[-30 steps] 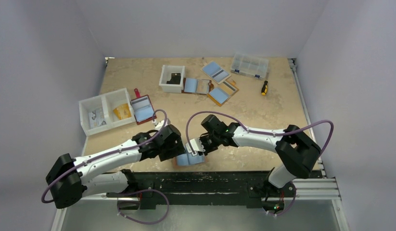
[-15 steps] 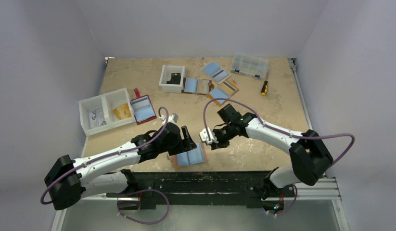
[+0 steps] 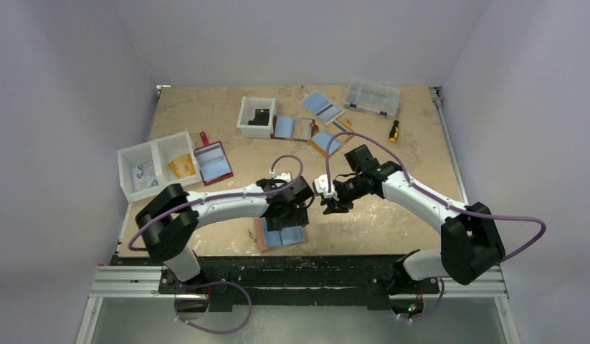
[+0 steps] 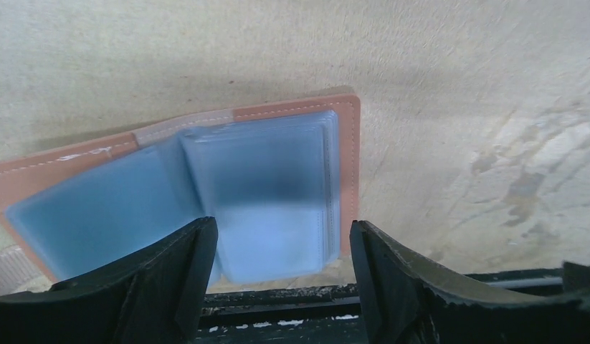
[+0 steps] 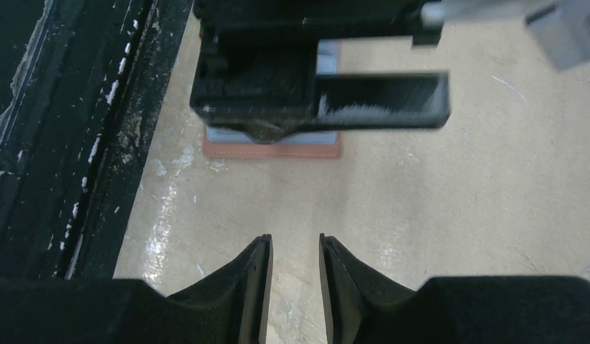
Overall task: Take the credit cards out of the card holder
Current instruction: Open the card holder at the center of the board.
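Lying open and flat at the near edge of the table (image 3: 399, 215), a little left of centre, the card holder (image 3: 281, 235) shows its tan border and light blue faces on both inner halves. The left wrist view is blurred, so I cannot say whether the blue on the right half is a bare credit card (image 4: 267, 186) or a stack behind clear sleeves; no dark grey card shows.

The left gripper (image 4: 281, 226) hangs directly above the holder with its jaws wide and nothing between them, and its fingers frame the right half. Just to the right and a touch farther, the right gripper (image 5: 295, 238) hovers over bare table with only a narrow slit between its jaws, and it is empty too.

By my reading no card is out yet, and the step in hand is lining up for the first pull. The next move calls for one hand to pin the leather while the other pinches a card's exposed edge and slides it along the pocket.

Farther back sit a white divided bin (image 3: 157, 166), a dark red wallet (image 3: 213, 163), orange wallets (image 3: 327, 137) and a screwdriver (image 3: 394, 130), all well apart from the work.
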You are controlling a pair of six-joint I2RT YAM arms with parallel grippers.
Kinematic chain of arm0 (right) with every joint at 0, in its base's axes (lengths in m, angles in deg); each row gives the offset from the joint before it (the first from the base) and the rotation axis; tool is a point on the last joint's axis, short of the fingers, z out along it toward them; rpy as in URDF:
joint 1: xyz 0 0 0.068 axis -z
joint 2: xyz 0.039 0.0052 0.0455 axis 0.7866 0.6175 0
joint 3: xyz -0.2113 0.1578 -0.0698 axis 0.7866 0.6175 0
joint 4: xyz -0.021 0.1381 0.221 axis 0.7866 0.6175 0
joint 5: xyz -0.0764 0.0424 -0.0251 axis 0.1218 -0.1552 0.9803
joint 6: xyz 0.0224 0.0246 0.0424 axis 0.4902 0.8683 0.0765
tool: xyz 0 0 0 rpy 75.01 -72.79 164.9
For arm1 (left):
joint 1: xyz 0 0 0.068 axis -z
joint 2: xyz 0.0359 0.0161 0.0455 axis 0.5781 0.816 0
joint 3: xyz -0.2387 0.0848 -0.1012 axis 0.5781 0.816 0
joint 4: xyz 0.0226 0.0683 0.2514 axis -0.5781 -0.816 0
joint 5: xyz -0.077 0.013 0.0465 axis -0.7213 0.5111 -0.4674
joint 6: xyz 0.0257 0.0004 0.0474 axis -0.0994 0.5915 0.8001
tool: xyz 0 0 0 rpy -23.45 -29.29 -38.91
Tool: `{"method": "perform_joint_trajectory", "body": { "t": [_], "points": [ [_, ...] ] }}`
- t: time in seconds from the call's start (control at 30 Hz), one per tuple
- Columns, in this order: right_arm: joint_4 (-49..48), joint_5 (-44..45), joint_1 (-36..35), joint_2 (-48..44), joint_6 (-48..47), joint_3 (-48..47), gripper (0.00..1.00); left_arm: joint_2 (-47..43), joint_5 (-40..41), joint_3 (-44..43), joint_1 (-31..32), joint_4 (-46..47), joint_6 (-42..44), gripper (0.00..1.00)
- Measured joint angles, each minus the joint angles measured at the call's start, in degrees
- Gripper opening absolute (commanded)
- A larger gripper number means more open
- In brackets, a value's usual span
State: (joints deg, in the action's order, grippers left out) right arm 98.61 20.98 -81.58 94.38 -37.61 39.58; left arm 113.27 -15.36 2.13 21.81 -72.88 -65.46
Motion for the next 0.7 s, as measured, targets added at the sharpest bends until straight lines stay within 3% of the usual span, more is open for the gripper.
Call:
{"method": "perform_joint_trajectory", "body": {
  "t": [0.13,0.2,0.33,0.47,0.7],
  "points": [
    [0.07,-0.9,0.94,-0.2,0.15,0.26,0.38,6.88,1.16,-5.95,1.79,-6.4,-0.98,0.7],
    [0.13,-0.98,1.4,-0.35,0.33,0.5,0.38,8.85,1.53,-7.37,1.95,-8.83,-1.33,0.61],
    [0.26,-1.2,1.77,-0.37,0.42,0.96,0.38,9.38,1.57,-8.22,2.03,-10.84,-2.12,0.52],
    [0.37,-1.22,1.77,-0.37,0.42,0.98,0.38,9.35,1.49,-8.22,2.05,-11.26,-2.43,0.36],
    [0.35,-2.75,1.33,-0.42,0.35,0.98,0.4,7.78,1.57,-6.8,2.29,-9.7,-2.1,0.22]
  ]
}}
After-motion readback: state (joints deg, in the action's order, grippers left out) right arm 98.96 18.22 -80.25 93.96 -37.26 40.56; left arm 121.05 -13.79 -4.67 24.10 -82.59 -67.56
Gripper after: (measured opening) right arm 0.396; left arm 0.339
